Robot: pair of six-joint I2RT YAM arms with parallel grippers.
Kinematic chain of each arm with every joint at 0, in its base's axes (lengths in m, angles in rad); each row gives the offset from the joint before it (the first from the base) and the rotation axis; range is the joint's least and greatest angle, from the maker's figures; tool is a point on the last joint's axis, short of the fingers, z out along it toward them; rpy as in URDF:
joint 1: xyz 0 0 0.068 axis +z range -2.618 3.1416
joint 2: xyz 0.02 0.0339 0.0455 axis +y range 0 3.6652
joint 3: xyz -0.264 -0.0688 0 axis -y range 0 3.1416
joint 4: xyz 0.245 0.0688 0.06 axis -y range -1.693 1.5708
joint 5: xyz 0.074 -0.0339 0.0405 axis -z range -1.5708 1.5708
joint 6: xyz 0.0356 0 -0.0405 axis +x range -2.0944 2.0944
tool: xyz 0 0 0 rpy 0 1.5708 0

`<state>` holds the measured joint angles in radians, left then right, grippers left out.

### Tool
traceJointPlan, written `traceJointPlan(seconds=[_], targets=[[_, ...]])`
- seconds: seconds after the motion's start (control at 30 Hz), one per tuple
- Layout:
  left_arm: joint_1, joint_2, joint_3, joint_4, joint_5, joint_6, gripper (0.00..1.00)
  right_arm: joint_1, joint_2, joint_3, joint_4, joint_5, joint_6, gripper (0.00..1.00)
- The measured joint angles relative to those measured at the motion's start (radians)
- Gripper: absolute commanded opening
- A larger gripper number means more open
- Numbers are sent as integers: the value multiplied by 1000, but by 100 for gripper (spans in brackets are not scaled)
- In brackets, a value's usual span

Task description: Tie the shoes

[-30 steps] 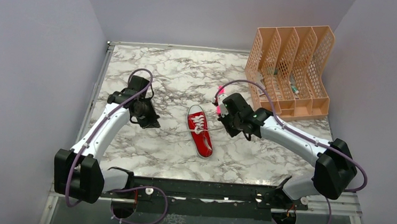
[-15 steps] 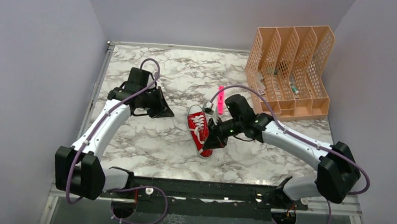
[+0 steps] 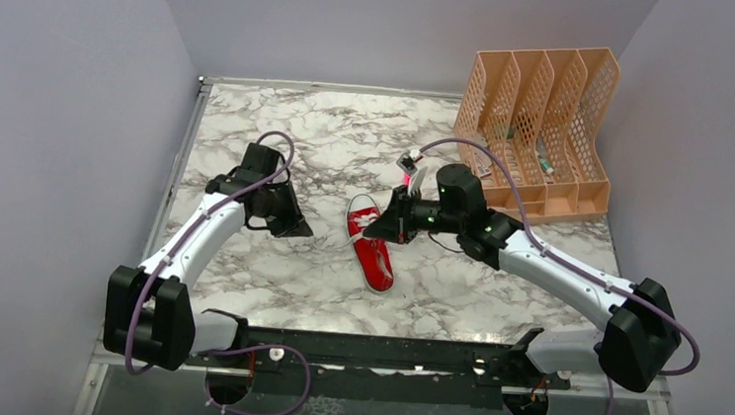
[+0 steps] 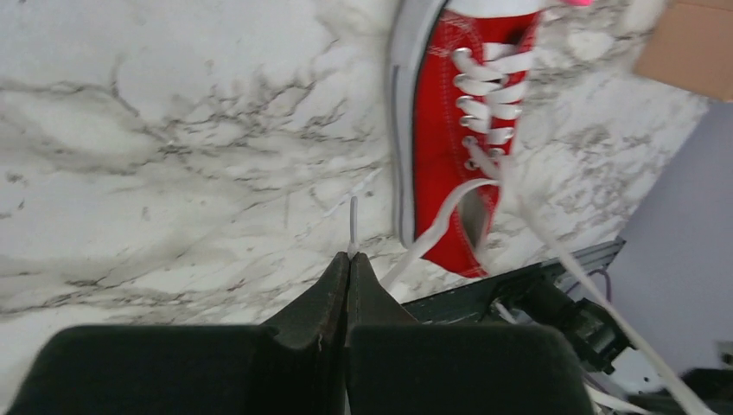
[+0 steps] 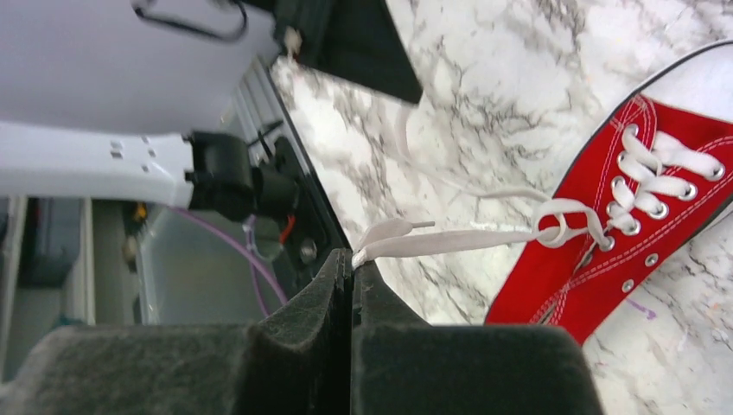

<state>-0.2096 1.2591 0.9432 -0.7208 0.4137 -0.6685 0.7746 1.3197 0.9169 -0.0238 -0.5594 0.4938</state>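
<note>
The shoe (image 3: pixel 376 263), a small red canvas sneaker with a white sole and toe cap, lies mid-table with its toe pointing away. My left gripper (image 3: pixel 294 230) is to its left, low over the marble. In the left wrist view its jaws (image 4: pixel 349 257) are shut on a white lace (image 4: pixel 432 232) that runs to the shoe (image 4: pixel 449 130); the lace tip pokes out past them. My right gripper (image 3: pixel 373 233) reaches over the shoe from the right. Its jaws (image 5: pixel 353 259) are shut on the other lace (image 5: pixel 458 242), drawn taut from the eyelets of the shoe (image 5: pixel 640 251).
An orange mesh file organizer (image 3: pixel 538 132) stands at the back right. A pink marker (image 3: pixel 409 171) lies just behind the right wrist. Grey walls close in both sides, and a black rail (image 3: pixel 382 352) runs along the near edge.
My right gripper swung from the shoe's right side across its heel and now points left over its middle, lace in tow. My left gripper rose toward the back, then came back down nearer.
</note>
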Motion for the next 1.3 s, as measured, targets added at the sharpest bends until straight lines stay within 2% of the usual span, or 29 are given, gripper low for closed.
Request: traceJointPlan(seconds=[0.1,0.3,0.63,0.9,1.1,1.3], targets=[[0,6,-53,-29,-43,6,0,-2,-3,0,53,46,85,1],[0,24,-114,-29,-63,16,0,-5,-3,31,44,195,206,1],[-16,75,-248,-29,3,76,0,-58,17,41,35,365,328,1],[-24,31,-302,-56,-52,38,0,-193,83,32,-31,463,267,1],[-24,37,-303,-54,-97,33,0,-212,105,20,-58,547,159,1],[-23,59,-303,-74,-223,-16,0,-220,203,27,-134,664,68,1]])
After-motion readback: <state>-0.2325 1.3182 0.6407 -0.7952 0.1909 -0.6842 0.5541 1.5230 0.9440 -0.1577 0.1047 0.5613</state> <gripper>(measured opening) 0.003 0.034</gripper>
